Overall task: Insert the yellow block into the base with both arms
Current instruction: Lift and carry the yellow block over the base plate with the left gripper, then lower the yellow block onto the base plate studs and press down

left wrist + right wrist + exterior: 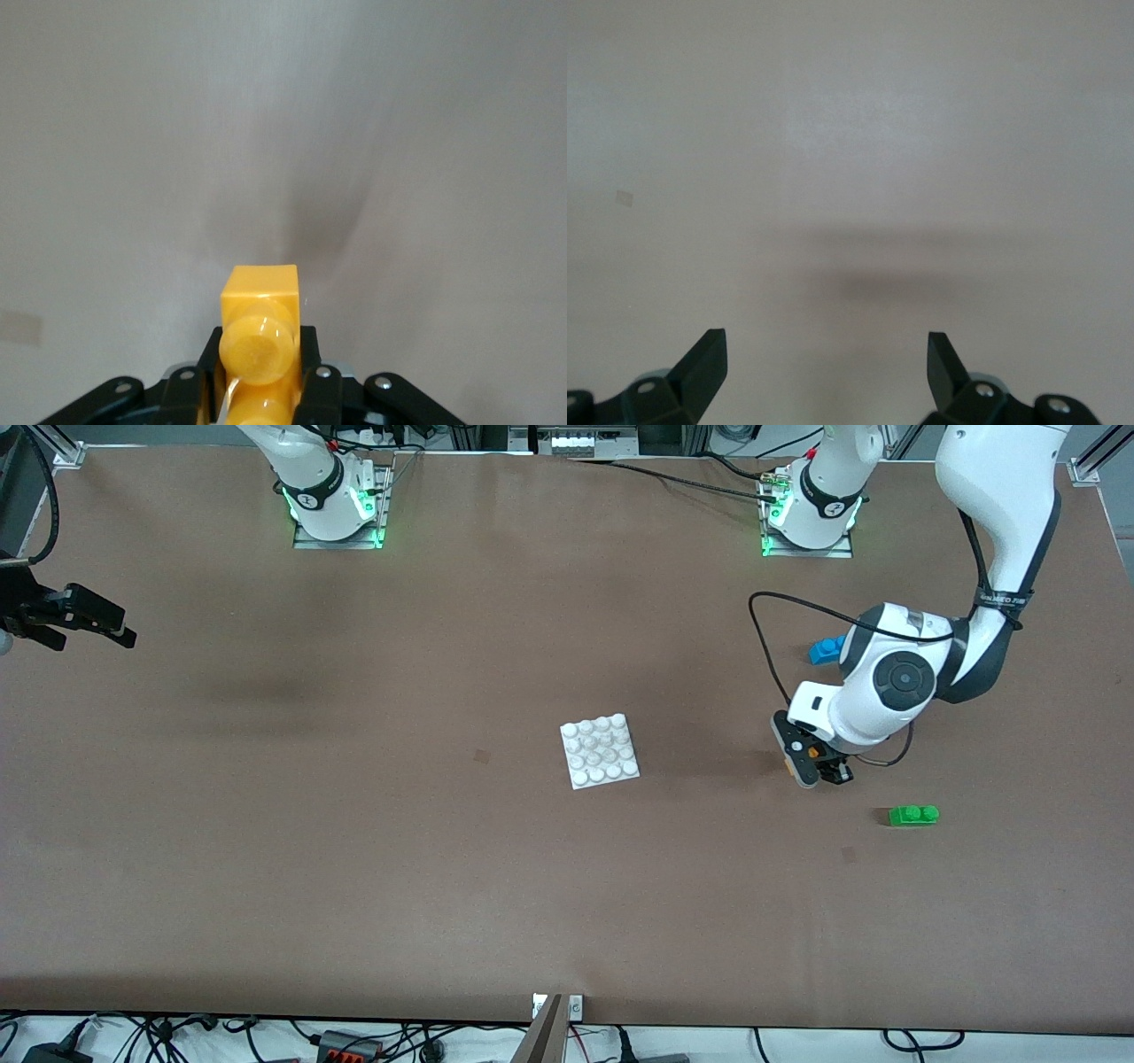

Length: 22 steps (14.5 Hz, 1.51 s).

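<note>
My left gripper (pixel 822 769) is shut on the yellow block (pixel 811 752), low over the bare table between the base and the green brick. In the left wrist view the yellow block (pixel 259 328) sits clamped between the black fingers (pixel 312 372), a round stud facing the camera. The base (pixel 600 750), a white square plate with a 4x4 stud grid, lies flat at the table's middle. My right gripper (pixel 124 627) waits open and empty above the right arm's end of the table; its wrist view (pixel 826 341) shows only bare table.
A green two-stud brick (pixel 913 815) lies nearer the front camera than my left gripper. A blue brick (pixel 826 649) lies farther from it, partly hidden by the left arm. Both arm bases stand along the back edge.
</note>
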Each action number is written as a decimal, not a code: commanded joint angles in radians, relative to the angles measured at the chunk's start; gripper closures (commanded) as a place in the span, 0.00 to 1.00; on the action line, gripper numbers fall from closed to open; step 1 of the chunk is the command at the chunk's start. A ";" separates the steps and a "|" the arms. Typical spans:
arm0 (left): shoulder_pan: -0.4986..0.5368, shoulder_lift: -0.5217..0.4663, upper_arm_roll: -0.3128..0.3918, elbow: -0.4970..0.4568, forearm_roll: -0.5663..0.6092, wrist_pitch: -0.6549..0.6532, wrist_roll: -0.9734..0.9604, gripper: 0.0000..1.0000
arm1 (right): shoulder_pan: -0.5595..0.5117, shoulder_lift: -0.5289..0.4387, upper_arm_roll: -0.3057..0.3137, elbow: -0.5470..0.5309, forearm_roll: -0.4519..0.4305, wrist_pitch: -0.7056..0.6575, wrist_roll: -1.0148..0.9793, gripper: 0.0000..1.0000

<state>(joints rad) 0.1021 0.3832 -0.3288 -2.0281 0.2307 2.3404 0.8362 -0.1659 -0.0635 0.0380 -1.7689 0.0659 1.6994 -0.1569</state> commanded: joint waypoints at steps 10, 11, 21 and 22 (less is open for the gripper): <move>-0.255 0.259 -0.131 0.391 -0.016 -0.142 -0.134 1.00 | -0.009 0.007 -0.007 0.025 0.015 -0.026 -0.018 0.00; -0.287 0.269 -0.131 0.405 -0.016 -0.144 -0.156 1.00 | -0.009 0.007 -0.018 0.025 0.015 -0.026 -0.020 0.00; -0.469 0.379 -0.084 0.489 -0.002 -0.139 -0.299 1.00 | 0.006 0.005 -0.015 0.025 0.015 -0.035 -0.013 0.00; -0.472 0.390 -0.082 0.489 -0.002 -0.135 -0.298 1.00 | 0.006 0.005 -0.012 0.025 0.015 -0.035 -0.013 0.00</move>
<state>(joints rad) -0.3462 0.7383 -0.4350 -1.5837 0.2283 2.2258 0.5445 -0.1632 -0.0622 0.0235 -1.7648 0.0664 1.6851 -0.1579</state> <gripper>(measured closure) 0.652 0.000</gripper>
